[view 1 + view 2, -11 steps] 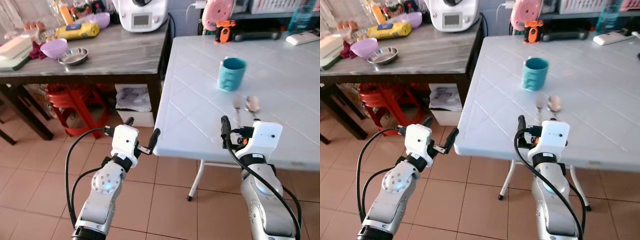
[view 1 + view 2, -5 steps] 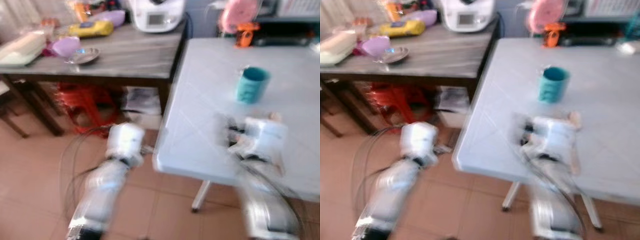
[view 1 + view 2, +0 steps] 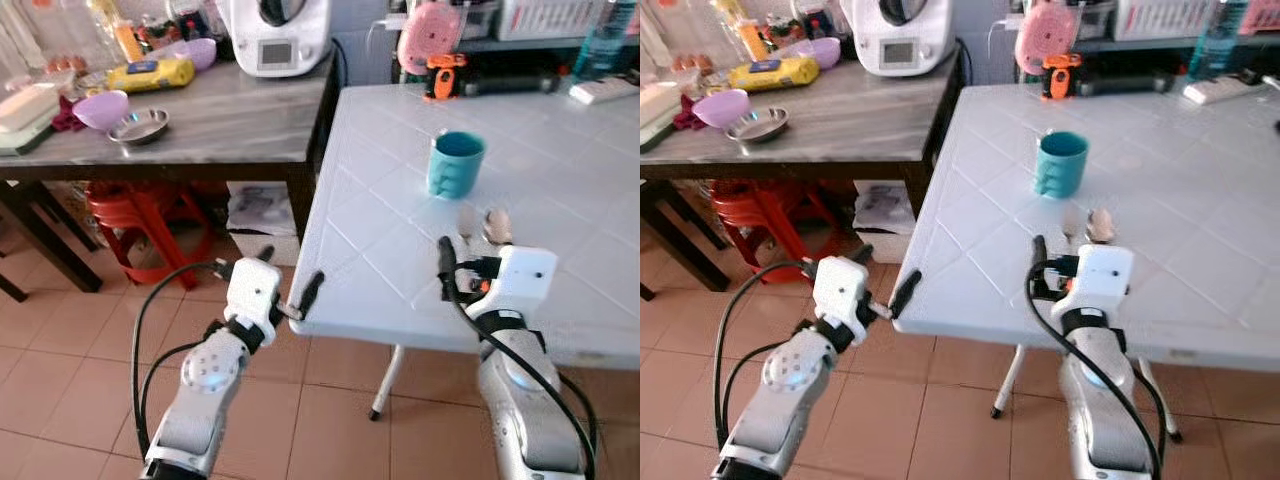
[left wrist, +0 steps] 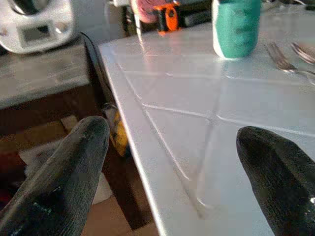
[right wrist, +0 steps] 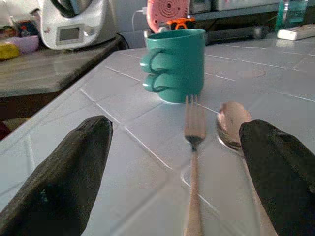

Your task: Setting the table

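- I can read no brand or writing anywhere: the yellow packet (image 3: 152,73) on the wooden side surface (image 3: 200,125) carries a blue label too small for me to make out, and the panel on the white kitchen machine (image 3: 277,35) is unreadable.
- On that side surface, left to right, I see a purple bowl (image 3: 104,108) and a steel dish (image 3: 139,126), with the machine at the back.
- My left claw (image 3: 288,287) is held low off the near left corner of the white surface (image 3: 380,250), fingers spread apart with nothing between them; its wrist view shows the corner edge lying in the gap.
- My right claw (image 3: 452,268) sits over the near edge of the white surface, fingers likewise parted and empty, pointing towards 12 o'clock.
- Just ahead of it at 12 o'clock lie the fork (image 5: 193,142) and, touching nothing at its 3 o'clock side, the spoon (image 5: 232,123), both flat on the white surface.
- The teal mug (image 3: 455,165) stands upright beyond them, at about 11 o'clock from the cutlery.
- A pink round object (image 3: 431,35) and an orange-black tool (image 3: 441,75) sit at the far edge.
- Against a second ago, the whole picture has shifted and the blur of half a second ago is gone; cutlery and mug lie in the same arrangement.
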### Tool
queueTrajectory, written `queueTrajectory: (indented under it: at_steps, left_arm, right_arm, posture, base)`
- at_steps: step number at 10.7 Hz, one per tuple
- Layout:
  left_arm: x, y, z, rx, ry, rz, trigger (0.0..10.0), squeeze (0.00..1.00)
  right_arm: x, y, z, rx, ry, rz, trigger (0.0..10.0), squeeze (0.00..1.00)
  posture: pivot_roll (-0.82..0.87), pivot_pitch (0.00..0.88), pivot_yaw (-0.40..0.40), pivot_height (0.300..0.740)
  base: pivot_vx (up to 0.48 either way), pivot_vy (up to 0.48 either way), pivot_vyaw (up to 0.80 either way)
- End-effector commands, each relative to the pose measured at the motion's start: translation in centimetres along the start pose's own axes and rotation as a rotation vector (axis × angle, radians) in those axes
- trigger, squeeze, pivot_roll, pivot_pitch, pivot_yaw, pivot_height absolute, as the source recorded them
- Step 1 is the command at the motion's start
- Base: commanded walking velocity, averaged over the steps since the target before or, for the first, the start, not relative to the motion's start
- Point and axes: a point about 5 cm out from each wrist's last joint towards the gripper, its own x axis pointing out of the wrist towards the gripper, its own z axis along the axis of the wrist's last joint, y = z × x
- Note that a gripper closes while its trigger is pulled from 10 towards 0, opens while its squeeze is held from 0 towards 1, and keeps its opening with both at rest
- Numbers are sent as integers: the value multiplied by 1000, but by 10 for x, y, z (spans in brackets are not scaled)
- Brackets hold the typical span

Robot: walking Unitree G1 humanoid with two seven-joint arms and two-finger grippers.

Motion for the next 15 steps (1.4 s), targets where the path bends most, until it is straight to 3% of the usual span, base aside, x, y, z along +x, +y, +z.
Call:
queueTrajectory:
  at_steps: [1, 7, 10, 15]
  left_arm:
    - [-4, 2, -3, 2, 27, -20, 10000, 0]
    - [-8, -10, -7, -71, 60, -247, 10000, 0]
    - [-7, -12, -4, -88, 45, -277, 10000, 0]
    - [-3, -11, -4, -105, 25, -270, 10000, 0]
  right_arm:
    - [1, 3, -1, -7, 7, -3, 10000, 0]
    - [2, -6, -12, -3, 92, -90, 10000, 0]
    - [10, -11, -11, 30, 116, -125, 10000, 0]
    - [27, -1, -11, 6, 175, -99, 10000, 0]
  posture:
    - [-131, 94, 131, 740]
    - [-133, 111, 140, 740]
    - [-136, 105, 133, 740]
    - [-142, 104, 121, 740]
  base:
    - [0, 0, 0]
    - [0, 0, 0]
    - [0, 0, 0]
    - [0, 0, 0]
